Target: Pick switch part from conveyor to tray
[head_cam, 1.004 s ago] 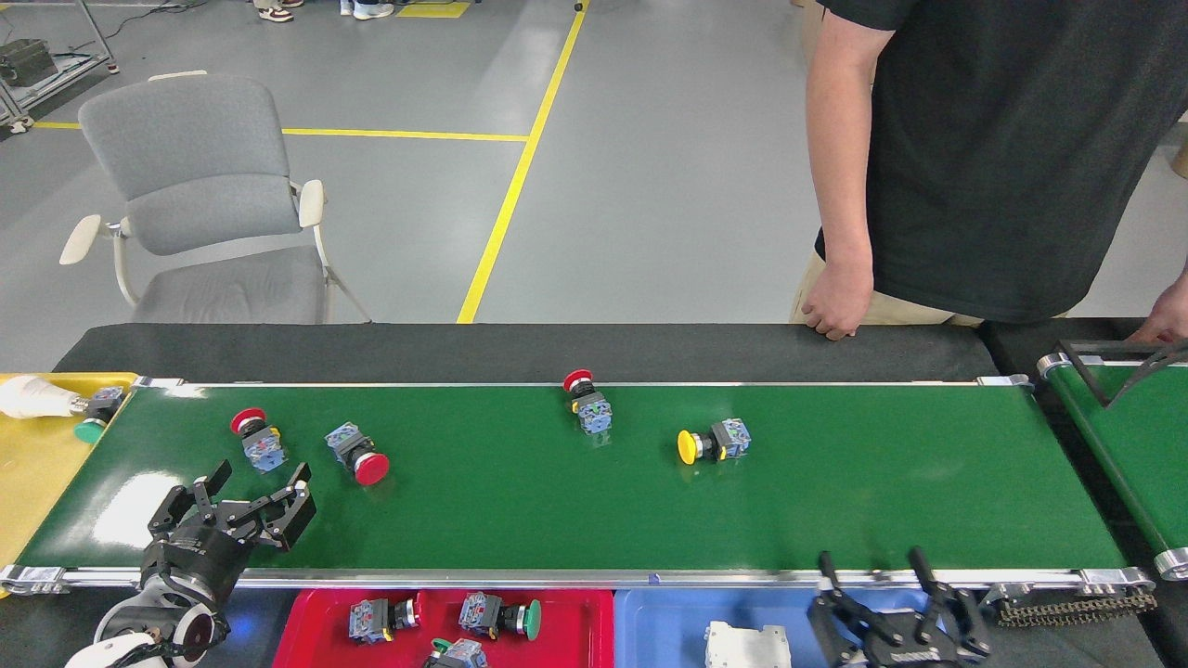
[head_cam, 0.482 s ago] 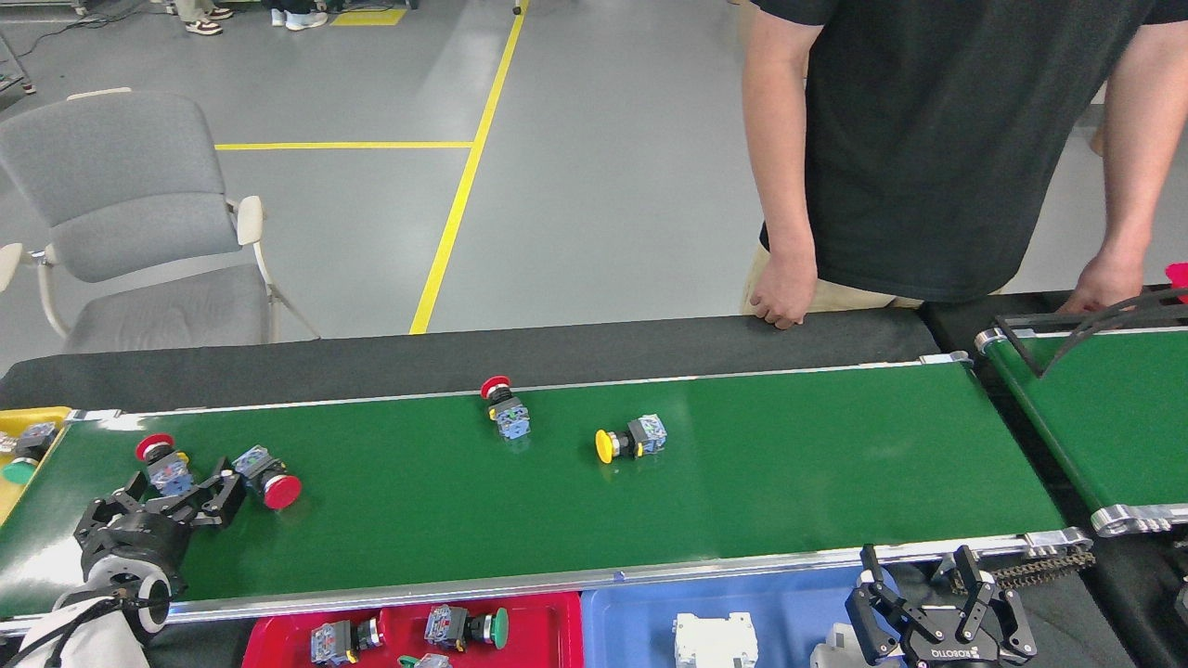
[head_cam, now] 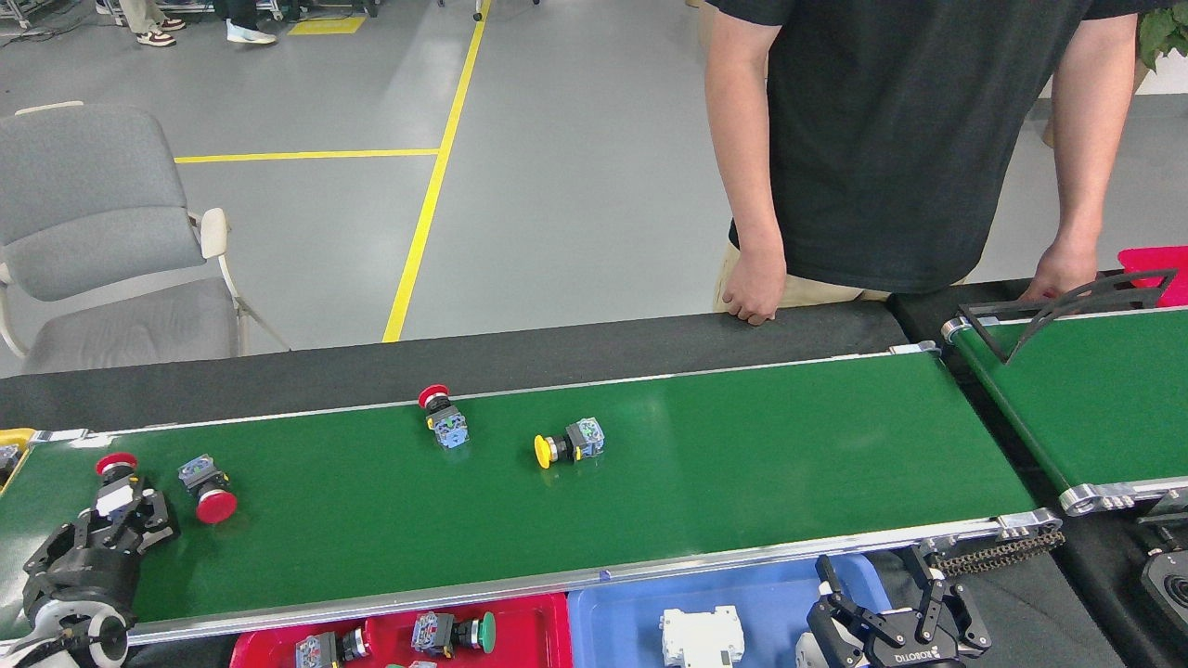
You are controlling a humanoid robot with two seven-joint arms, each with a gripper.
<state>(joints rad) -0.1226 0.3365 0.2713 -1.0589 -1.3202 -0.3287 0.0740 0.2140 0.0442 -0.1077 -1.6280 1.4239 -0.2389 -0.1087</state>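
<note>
The conveyor (head_cam: 742, 464) carries several switch parts. A red-capped switch part (head_cam: 116, 464) stands at the far left, and my left gripper (head_cam: 121, 515) is closed on it with a finger on either side of its body. Another red-capped one (head_cam: 212, 496) lies just to its right. A third red-capped part (head_cam: 444, 417) and a yellow-capped one (head_cam: 568, 443) sit mid-belt. The red tray (head_cam: 548, 617) at the near edge holds switch parts with green caps (head_cam: 453, 633). My right gripper (head_cam: 891, 603) hangs open and empty at the bottom right.
A blue tray (head_cam: 631, 603) with a white part (head_cam: 701, 635) sits beside the red one. A person stands at the far side, one hand (head_cam: 747, 295) on the black edge. A narrower green belt (head_cam: 1095, 399) is at right, a yellow tray (head_cam: 11, 436) at far left.
The view has swung right, so everything has slid left. My left gripper went from beside the two left switch parts to gripping the leftmost red-capped one. The right gripper stayed low.
</note>
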